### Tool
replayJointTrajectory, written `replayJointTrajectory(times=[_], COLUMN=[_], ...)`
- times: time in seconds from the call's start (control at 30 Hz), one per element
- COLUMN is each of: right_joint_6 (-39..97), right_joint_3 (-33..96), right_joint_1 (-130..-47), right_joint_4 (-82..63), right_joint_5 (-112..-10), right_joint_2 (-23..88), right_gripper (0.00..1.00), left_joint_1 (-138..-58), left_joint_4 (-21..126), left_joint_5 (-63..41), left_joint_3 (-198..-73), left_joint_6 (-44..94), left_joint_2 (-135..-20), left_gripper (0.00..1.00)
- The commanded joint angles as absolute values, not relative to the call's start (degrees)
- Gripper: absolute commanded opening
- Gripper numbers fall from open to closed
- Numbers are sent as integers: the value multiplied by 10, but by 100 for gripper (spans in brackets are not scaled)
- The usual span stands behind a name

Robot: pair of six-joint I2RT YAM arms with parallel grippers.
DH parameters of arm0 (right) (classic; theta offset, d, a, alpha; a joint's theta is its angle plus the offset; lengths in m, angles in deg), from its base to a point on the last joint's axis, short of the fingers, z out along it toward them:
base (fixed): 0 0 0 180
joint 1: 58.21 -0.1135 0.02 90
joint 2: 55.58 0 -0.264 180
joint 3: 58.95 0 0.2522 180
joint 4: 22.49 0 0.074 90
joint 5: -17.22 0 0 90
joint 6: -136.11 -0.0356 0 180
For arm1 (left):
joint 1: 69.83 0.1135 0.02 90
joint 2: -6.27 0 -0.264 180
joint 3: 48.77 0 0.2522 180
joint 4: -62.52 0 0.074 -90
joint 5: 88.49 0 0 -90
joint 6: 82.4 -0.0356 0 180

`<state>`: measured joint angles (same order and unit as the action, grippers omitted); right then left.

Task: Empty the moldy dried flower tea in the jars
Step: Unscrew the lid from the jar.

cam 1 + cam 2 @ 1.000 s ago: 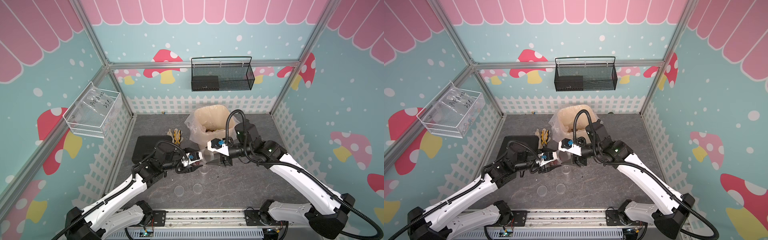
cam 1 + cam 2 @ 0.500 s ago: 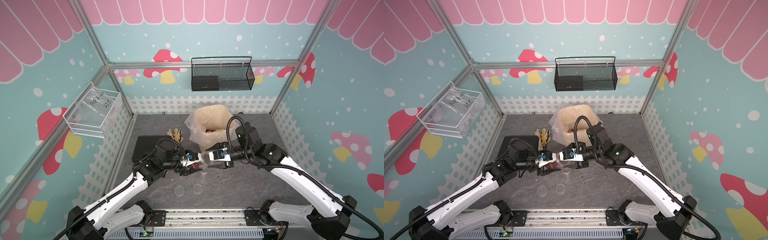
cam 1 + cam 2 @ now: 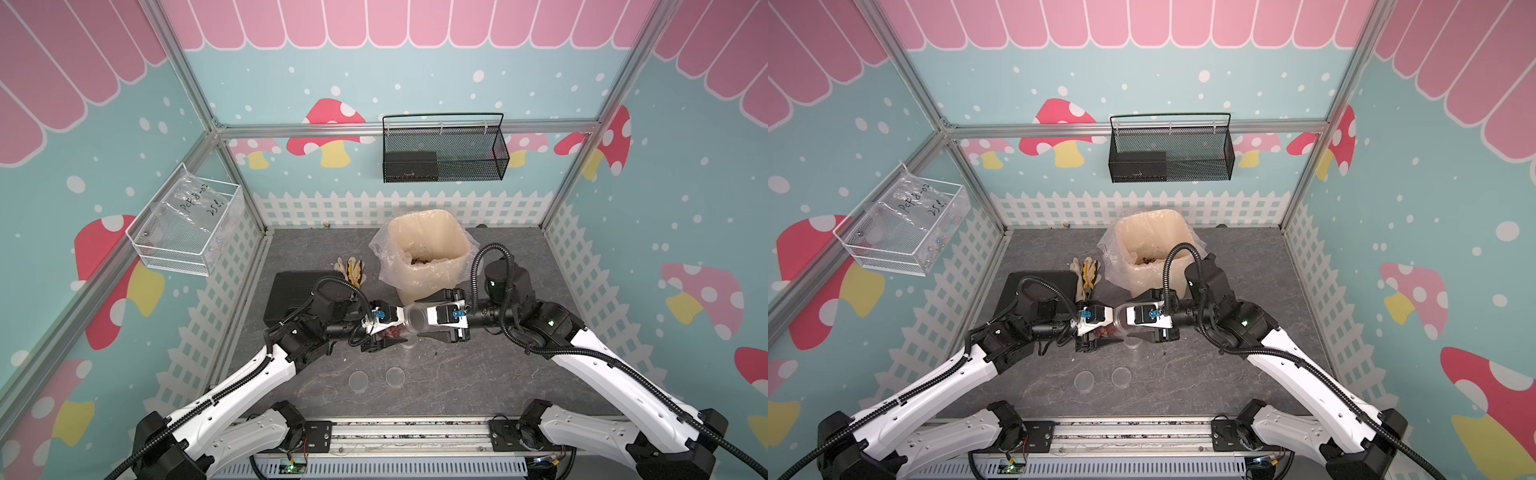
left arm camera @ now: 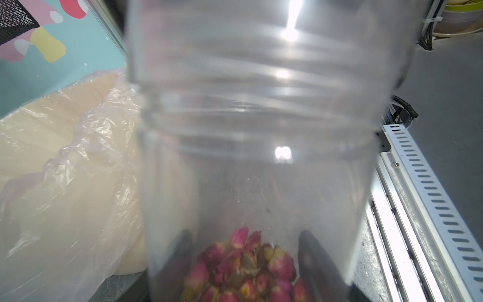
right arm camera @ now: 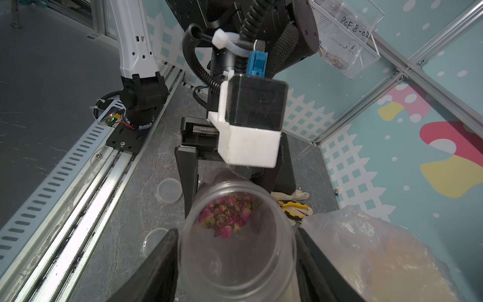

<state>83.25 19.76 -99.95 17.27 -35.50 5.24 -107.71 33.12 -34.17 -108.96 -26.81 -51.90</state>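
Clear plastic jar (image 3: pixel 409 321) (image 3: pixel 1119 322) lies on its side just below frame centre in both top views, spanning the gap between my two grippers. My left gripper (image 3: pixel 398 330) is clamped on its closed end. There the tea (image 4: pixel 243 269) sits as a pink-red heap between the dark fingers (image 4: pixel 316 261), at the bottom of the left wrist view. My right gripper (image 5: pixel 236 232) has its jaws apart, one on each side of the lidded mouth, at lower centre of the right wrist view. Each jaw stands just beside the wall; whether they press it I cannot tell. The bin (image 3: pixel 428 232) stands directly above the jar in frame. Two lids (image 3: pixel 358 380) lie flat below it.
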Motion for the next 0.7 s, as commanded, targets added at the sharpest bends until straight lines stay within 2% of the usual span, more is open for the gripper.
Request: replayJointTrajectory(times=[0.0,0.33,0.53,0.67], right_joint_6=[837,785,760,603], right_joint_3=[217,234,234,235], right_joint_1=[-996,-996,-996,-996], right_joint_4=[135,153,136,83], right_joint_5=[-397,-359,-352,-350], right_joint_2=[71,83,63,32], right_gripper=[38,90,93,90], left_joint_1=[-1082,-1082,-1082,-1082], left_joint_4=[343,361,377,401], left_joint_5=[-379,-352,-332,-274], left_joint_3=[-1103,-1095,-1088,-1079], left_joint_6=[-236,-232,-230,-229], left_joint_2=[-516,-506,-503,-501], left_gripper=[12,12,12,12])
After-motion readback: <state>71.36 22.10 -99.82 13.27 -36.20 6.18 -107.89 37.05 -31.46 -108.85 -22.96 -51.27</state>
